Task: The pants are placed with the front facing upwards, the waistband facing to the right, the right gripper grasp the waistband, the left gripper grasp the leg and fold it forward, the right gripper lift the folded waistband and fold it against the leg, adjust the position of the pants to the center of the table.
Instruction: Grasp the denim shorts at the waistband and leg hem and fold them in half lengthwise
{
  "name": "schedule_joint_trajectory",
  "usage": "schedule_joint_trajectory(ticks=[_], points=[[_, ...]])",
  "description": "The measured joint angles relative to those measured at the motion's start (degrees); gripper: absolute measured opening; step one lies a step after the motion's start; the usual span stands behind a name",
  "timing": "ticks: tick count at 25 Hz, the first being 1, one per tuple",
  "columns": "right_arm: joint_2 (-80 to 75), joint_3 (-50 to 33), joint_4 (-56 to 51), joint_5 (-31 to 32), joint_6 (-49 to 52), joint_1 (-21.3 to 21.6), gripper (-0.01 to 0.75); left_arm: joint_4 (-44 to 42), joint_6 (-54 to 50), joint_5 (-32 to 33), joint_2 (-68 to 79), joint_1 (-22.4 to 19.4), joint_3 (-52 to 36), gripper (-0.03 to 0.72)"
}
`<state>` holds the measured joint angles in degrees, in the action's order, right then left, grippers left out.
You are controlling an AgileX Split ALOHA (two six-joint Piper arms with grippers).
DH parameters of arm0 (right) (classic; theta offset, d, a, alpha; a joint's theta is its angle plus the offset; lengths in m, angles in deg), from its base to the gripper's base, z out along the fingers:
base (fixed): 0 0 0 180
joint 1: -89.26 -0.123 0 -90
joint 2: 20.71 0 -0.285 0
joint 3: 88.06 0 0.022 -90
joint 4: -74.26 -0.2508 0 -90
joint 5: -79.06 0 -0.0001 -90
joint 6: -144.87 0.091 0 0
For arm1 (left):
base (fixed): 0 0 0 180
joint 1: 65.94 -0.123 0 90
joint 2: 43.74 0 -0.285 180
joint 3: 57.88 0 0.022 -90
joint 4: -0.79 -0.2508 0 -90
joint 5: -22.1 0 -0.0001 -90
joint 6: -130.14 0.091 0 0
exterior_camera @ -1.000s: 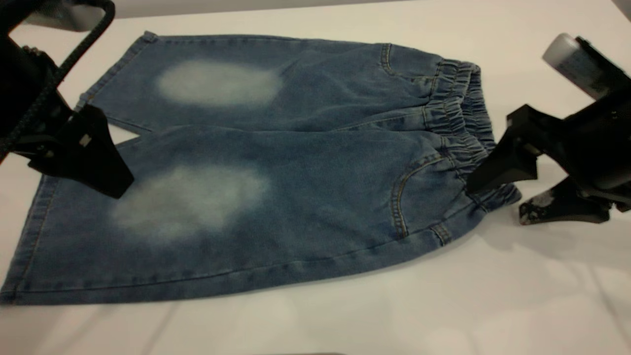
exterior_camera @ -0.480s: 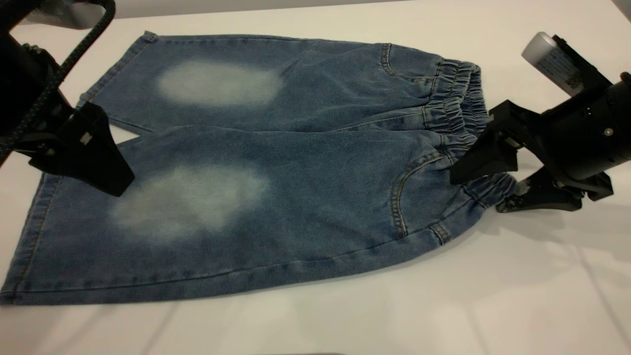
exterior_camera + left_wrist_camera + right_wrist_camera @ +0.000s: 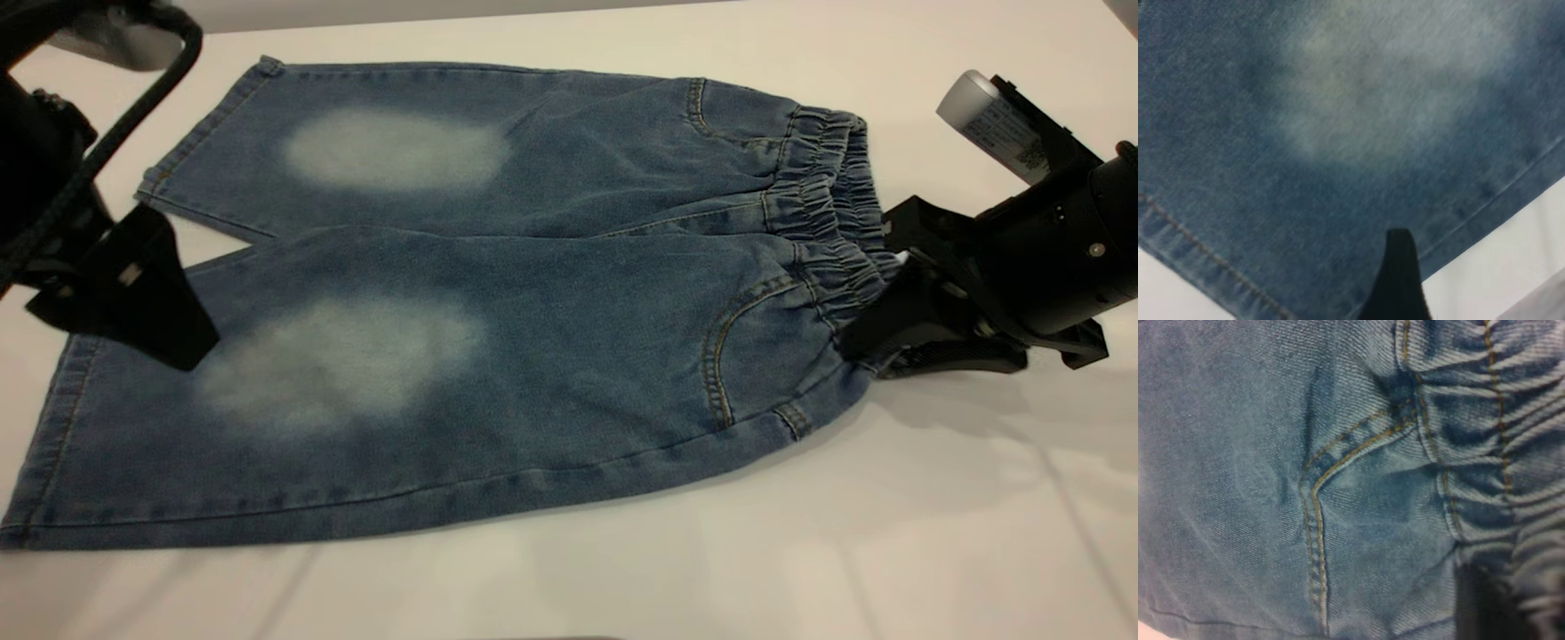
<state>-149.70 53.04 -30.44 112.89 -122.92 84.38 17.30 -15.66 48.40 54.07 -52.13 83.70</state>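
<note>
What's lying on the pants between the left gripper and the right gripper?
Nothing but denim. In the exterior view, the pants lie flat and bare between the left gripper at the leg hem and the right gripper at the waistband.

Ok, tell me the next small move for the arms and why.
Probably the left gripper should drop and close on the near leg's hem. The right gripper looks shut on the waistband, while the left one hovers over the leg near its hem with nothing gripped, and the pants lie flat, unfolded, on the table.
</note>
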Motion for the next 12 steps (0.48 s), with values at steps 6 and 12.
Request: schedule_joint_trajectory(ticks=[6, 12], points=[[0.0, 0.3, 0.1, 0.3, 0.0, 0.0, 0.039, -5.9, -3.1, 3.4, 0.0, 0.0, 0.0, 0.547], [0.0, 0.3, 0.1, 0.4, -0.2, 0.0, 0.039, -20.4, -13.2, 8.7, 1.9, 0.0, -0.9, 0.529]])
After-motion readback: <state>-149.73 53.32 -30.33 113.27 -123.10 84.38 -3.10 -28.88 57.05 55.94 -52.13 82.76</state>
